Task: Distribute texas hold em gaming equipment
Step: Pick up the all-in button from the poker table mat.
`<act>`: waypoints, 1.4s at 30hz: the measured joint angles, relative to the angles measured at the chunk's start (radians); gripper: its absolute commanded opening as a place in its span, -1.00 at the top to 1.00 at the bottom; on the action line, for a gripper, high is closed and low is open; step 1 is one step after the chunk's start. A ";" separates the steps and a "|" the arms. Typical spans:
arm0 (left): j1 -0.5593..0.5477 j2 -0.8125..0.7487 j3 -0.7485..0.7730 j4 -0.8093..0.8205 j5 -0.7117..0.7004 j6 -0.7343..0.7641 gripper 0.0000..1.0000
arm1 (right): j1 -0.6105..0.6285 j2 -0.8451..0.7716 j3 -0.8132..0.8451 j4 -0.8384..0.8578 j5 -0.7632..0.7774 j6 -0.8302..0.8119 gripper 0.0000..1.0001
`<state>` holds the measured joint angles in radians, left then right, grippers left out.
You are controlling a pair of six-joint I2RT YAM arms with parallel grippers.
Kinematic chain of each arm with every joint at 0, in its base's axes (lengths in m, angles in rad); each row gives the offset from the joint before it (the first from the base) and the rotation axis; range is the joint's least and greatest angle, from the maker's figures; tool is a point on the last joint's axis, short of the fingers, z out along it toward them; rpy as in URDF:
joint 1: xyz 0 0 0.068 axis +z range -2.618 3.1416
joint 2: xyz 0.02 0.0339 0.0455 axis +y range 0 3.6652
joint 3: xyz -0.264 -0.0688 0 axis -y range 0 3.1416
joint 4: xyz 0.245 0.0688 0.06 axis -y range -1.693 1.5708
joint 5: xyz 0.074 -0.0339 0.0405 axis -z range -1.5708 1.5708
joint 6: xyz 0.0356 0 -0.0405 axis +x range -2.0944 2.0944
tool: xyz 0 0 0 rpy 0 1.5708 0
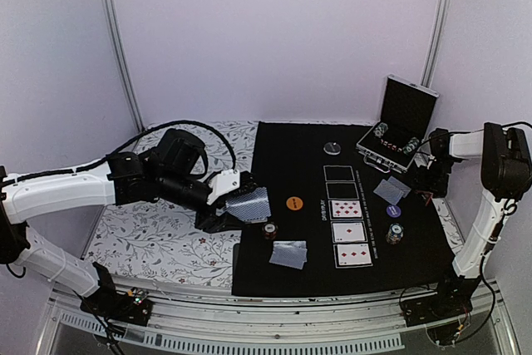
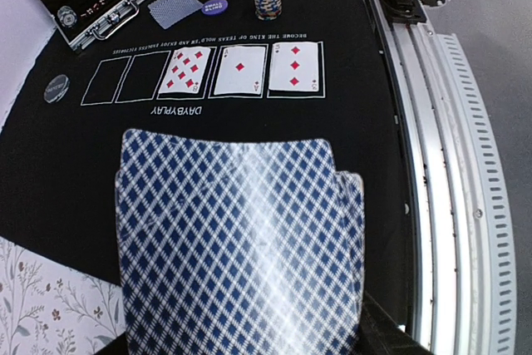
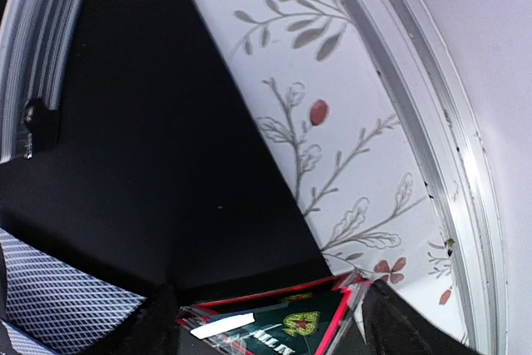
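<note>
My left gripper [image 1: 231, 212] is shut on a deck of blue-checked playing cards [image 2: 237, 247], held above the mat's left edge; the deck hides its fingers. My right gripper [image 1: 428, 180] is at the mat's right edge. A small red-edged green triangle marker [image 3: 287, 322] spans the gap there and touches both fingers [image 3: 399, 326]. Three face-up cards [image 1: 349, 232] lie in the printed row. Face-down cards lie at the near side [image 1: 288, 253] and the right side [image 1: 391, 190]. An orange disc [image 1: 293, 203], a silver disc [image 1: 332, 148], a purple disc [image 1: 394, 210] and a chip stack [image 1: 394, 234] rest on the mat.
The black mat [image 1: 283, 155] covers the table's middle and right, over a floral cloth [image 1: 150, 239]. An open silver-edged case [image 1: 407, 110] holding chips stands at the back right. A small stack of chips stands beside the near cards. A metal rail [image 1: 274, 322] runs along the near edge.
</note>
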<state>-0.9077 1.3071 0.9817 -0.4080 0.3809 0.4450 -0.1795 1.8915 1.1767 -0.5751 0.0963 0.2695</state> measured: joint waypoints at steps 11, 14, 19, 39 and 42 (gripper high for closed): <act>0.000 0.000 0.000 0.000 -0.001 0.000 -0.17 | -0.005 -0.005 -0.008 0.009 -0.016 0.001 -0.04; 0.000 0.000 0.000 0.000 -0.001 0.000 -0.18 | -0.005 -0.007 -0.010 0.011 -0.016 0.000 -0.02; 0.000 0.000 0.000 0.000 -0.002 0.000 -0.18 | -0.005 -0.017 -0.014 -0.002 -0.008 -0.001 0.04; 0.000 0.000 0.000 0.000 -0.005 0.000 -0.18 | 0.349 -0.168 0.221 -0.213 0.027 0.003 0.10; 0.000 0.000 0.000 0.000 -0.005 0.000 -0.17 | 0.489 -0.133 0.290 -0.213 0.020 0.003 0.10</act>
<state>-0.9077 1.3075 0.9817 -0.4080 0.3756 0.4450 0.3092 1.7584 1.4666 -0.7879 0.1162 0.2729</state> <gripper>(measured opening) 0.588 0.632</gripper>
